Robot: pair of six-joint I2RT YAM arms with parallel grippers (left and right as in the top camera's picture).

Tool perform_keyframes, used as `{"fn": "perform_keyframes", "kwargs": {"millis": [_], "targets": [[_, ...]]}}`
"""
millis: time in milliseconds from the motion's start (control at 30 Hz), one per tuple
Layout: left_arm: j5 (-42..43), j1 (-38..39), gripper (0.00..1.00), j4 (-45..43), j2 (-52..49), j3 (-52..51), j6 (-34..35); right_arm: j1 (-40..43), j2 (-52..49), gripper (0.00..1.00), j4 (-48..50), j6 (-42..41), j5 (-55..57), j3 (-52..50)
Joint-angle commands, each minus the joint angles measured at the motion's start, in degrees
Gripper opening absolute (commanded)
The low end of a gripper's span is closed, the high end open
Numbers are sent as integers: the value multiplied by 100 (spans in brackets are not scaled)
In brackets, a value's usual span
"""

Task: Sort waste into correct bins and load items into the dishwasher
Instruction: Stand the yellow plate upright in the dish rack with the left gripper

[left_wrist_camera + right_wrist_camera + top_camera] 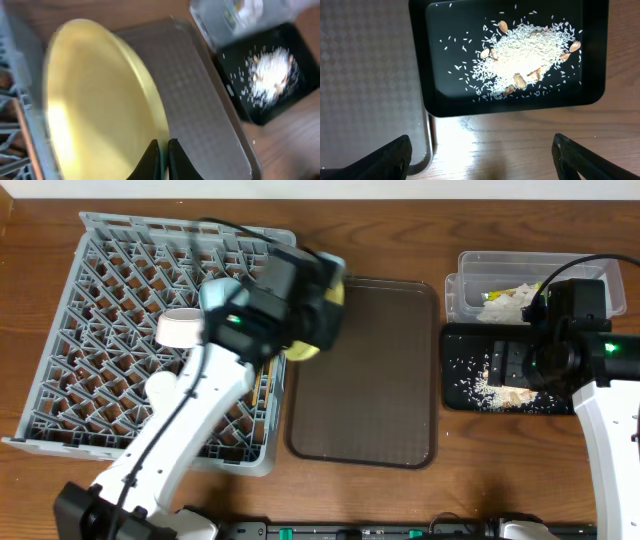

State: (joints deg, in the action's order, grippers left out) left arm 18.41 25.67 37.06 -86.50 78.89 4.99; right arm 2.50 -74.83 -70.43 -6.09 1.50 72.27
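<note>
My left gripper (163, 150) is shut on the rim of the round yellow plate (100, 100) and holds it tilted at the right edge of the grey dish rack (100, 310); the plate (308, 348) shows under the arm in the overhead view. A white cup (180, 328) and a light blue bowl (216, 292) sit in the rack. My right gripper (485, 160) is open and empty over the wood just in front of the black tray (440, 60), which holds rice scraps (520, 55). The clear tub (470, 280) holds white paper (510, 300). The pink bowl and chopsticks are in the rack too.
The brown serving tray (365, 380) lies between the rack and the bins; it also shows in the left wrist view (200, 100) and the right wrist view (365, 75). The black tray (465, 395) sits in front of the tub.
</note>
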Motion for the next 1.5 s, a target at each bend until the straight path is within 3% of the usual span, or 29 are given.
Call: {"fn": "perform_keyframes", "kwargs": {"millis": [0,133,333,467,833,1133,1467], "targets": [[1095,-623,6,-55,63,107,105,52,59,88,11,-50,-4,35],[1770,-1202,6,-140,63,107,136,52,59,88,11,-52,-4,35],[3539,-1707,6,-446,63,107,190,52,59,87,-13,-52,-4,35],[3910,-1805,6,-551,68,107,326,52,59,87,-11,-50,-4,35],[3897,-2129,6,-651,79,107,326,52,59,87,-31,-50,-4,35],[3064,-2175,6,-503,76,83,348,52,59,87,-44,-52,-4,35],[2393,-2175,6,-525,66,44,1191,52,59,87,-57,-50,-4,35]]}}
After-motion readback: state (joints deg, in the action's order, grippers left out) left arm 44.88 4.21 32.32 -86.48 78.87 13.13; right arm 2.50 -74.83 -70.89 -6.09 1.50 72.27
